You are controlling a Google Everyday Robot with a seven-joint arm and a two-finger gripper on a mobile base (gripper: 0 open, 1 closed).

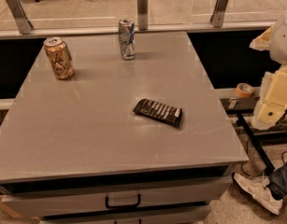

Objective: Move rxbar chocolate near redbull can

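Note:
The rxbar chocolate (158, 112), a flat dark bar with white lettering, lies on the grey table (87, 125) a little right of centre, angled slightly. The redbull can (126, 39), slim, silver-blue and dented, stands upright near the table's far edge, well behind the bar. My gripper (273, 101), a cream-coloured piece at the right edge of the view, hangs off the table's right side, clear of the bar and holding nothing that I can see.
An orange-gold patterned can (59, 58) stands at the far left of the table. A glass railing with metal posts (142, 8) runs behind it. A roll of tape (245, 89) sits on a ledge at right, and a person's shoe (256, 191) is on the floor. Drawers with a handle (122, 201) face the front.

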